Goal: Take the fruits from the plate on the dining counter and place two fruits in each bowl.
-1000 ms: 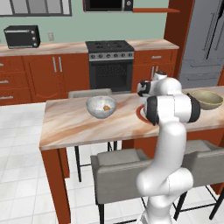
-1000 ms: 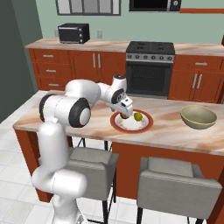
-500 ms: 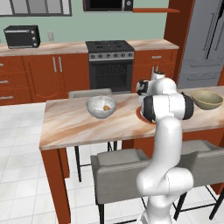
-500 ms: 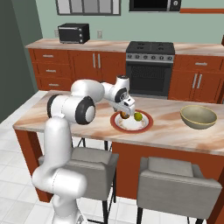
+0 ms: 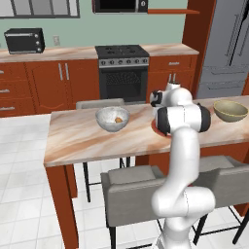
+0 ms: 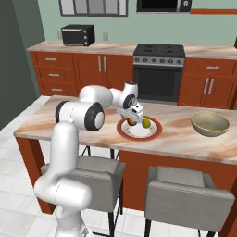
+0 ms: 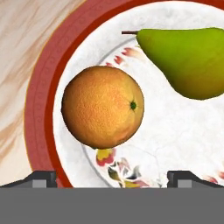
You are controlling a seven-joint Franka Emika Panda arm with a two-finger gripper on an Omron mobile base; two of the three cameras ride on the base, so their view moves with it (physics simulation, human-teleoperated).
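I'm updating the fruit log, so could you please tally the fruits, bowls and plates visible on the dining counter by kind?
Round orange fruit on the red-rimmed white plate: 1
Yellow-green pear on that plate: 1
Small orange fruit in the whitish-grey speckled bowl: 1
Bowls: 2, counting the olive-tan bowl
Plates: 1
Total: 6

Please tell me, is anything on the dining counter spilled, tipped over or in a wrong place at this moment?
Nothing stands out. The orange and the pear lie on the plate, both bowls stand upright, and no fruit lies loose on the dining counter.
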